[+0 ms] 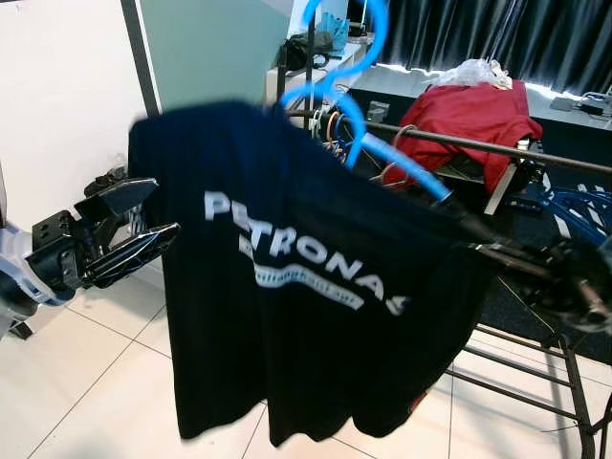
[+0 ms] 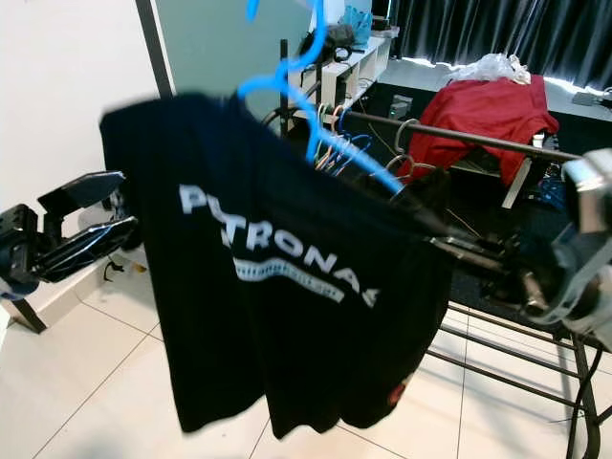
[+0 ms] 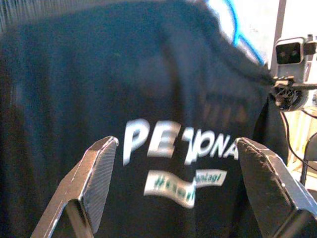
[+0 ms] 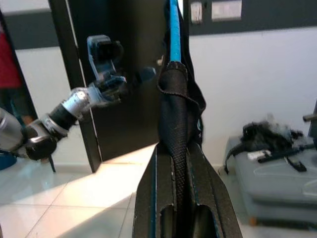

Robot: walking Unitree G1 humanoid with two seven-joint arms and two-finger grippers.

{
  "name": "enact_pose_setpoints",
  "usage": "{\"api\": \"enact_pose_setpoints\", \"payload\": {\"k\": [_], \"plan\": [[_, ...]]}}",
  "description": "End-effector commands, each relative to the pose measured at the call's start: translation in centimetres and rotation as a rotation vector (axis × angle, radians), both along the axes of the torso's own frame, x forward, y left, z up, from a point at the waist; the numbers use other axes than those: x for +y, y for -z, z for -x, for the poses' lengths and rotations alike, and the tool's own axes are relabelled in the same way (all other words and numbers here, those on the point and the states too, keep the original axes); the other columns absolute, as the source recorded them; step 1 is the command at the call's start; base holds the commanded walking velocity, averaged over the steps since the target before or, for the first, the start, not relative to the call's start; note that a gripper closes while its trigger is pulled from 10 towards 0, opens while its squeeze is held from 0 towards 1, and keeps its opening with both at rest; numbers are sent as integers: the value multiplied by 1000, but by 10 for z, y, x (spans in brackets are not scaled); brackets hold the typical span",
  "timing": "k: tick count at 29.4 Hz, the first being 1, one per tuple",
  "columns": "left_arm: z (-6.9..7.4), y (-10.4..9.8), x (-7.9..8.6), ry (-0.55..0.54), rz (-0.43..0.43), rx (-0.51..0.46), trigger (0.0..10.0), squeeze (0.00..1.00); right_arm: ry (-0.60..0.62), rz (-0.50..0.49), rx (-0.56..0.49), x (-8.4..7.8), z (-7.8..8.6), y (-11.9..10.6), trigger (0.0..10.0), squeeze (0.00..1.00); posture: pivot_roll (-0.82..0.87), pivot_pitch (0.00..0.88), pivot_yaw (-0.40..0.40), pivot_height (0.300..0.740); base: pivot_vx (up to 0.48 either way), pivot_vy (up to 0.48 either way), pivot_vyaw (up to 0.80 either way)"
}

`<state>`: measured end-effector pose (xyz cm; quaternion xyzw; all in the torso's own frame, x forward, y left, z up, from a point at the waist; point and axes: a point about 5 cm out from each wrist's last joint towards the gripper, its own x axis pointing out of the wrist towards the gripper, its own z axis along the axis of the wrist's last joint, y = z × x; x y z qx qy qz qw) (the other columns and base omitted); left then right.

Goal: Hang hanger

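**Right gripper grips the hanger's end, left waits open beside the shirt**

And here's the right gripper (image 4: 179, 163), fingers clamped tight on one end of the blue hanger (image 1: 356, 134) with the shirt's shoulder bunched between them — the wrist view shows black cloth and a blue strip squeezed right in the slot. From that pinch the hanger slopes up toward the robot's left, its hook (image 1: 335, 67) curling high in front of the grey-green panel (image 1: 206, 53), blurred. Draped on it, the black shirt (image 1: 306, 277) hangs out in mid-air, white lettering across the chest, hem well above the tiled floor (image 1: 86, 392).

Over on the other side, the left gripper (image 1: 143, 215) sits just beside the shirt's far edge, fingers spread wide, nothing between them; its wrist camera looks straight at the lettering between the two black pads (image 3: 96, 168).

Behind the shirt runs the dark rail (image 1: 497, 145) of a clothes rack, several hangers (image 2: 335, 139) bunched on it, a red garment (image 1: 469, 115) lying over some furniture beyond it. Black curtains (image 1: 497, 33) close the background, white wall (image 1: 57, 96) on the left.
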<state>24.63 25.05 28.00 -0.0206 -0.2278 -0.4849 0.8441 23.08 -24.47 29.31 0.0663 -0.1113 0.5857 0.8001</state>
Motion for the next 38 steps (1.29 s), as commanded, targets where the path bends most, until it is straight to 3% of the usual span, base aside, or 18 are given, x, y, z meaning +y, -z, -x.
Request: {"api": "enact_pose_setpoints", "payload": {"k": [1,9,11,16,20,30,31,34,38], "plan": [[1,-5,5,-4,-8,-4,10000,0,-15,-31,-42,-1,4,-10,10000,0,-36,0,-39,740,0,0,0],[-3,-5,5,4,3,-5,10000,0,-68,-44,-73,3,13,-20,10000,0,-43,0,-33,740,0,0,0],[-2,-14,6,3,9,-41,10000,0,-43,58,-21,2,14,-11,10000,0,-46,0,-34,740,0,0,0],[5,-25,4,45,44,-84,10000,0,12,112,44,1,9,7,10000,0,-45,0,-34,740,0,0,0],[7,-28,5,69,59,-80,10000,0,107,83,29,-3,-4,9,10000,0,-40,0,-32,740,0,0,0],[10,-23,-4,149,39,-49,10000,0,-6,107,59,16,-1,15,10000,0,-41,0,-32,740,0,0,0],[8,-22,-10,179,82,-38,10000,0,-42,116,71,24,-1,19,10000,0,-40,0,-31,740,0,0,0],[10,-5,-50,357,144,20,10000,0,-150,176,128,54,-2,44,10000,0,-38,0,-29,740,0,0,0],[11,-4,-60,401,159,24,10000,0,-176,204,142,62,-3,51,10000,0,-40,0,-30,740,0,0,0]]}}
